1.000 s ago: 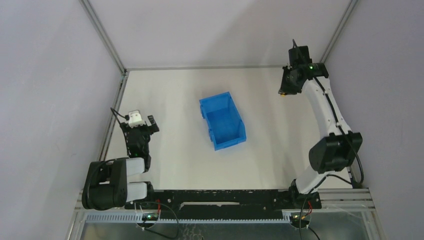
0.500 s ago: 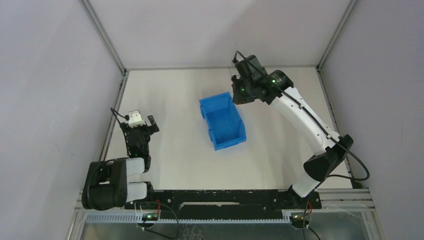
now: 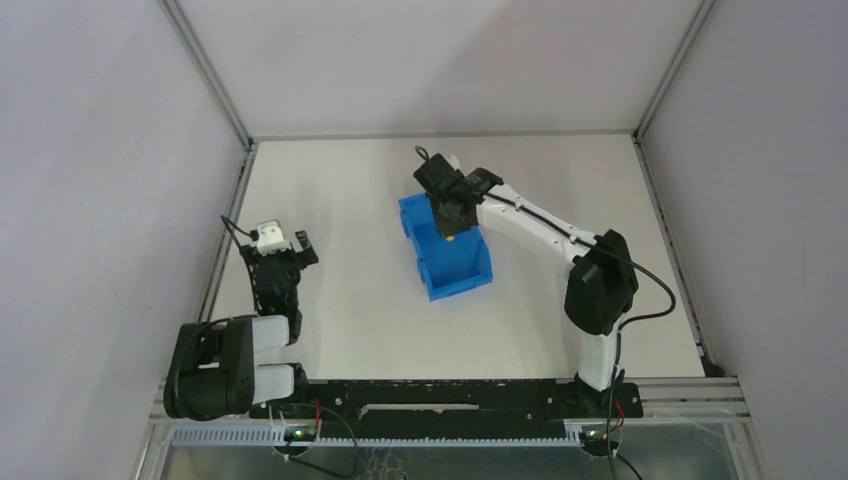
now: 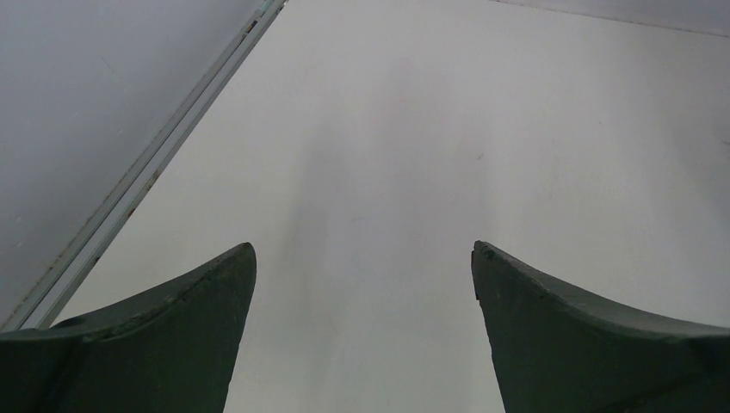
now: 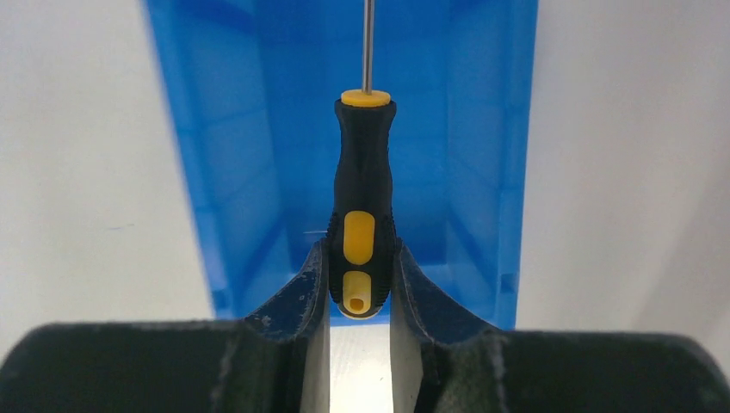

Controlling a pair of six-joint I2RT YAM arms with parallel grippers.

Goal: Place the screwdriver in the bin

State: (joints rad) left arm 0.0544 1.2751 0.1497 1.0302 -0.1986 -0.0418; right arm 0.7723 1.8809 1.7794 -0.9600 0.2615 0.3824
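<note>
Left gripper spread wide above bare table

screwdriver: black handle, yellow inserts, thin shaft. Butt end pinched in right gripper, shaft pointing out over the bin interior. That bin is blue, rectangular, upright.

An off-white counter forms the floor of the enclosure, boxed in by plain pale grey walls on three sides. Slim aluminium posts rise at the far corners (the light is even, the shadows soft), and a slotted grey strip lines the near edge.
</note>
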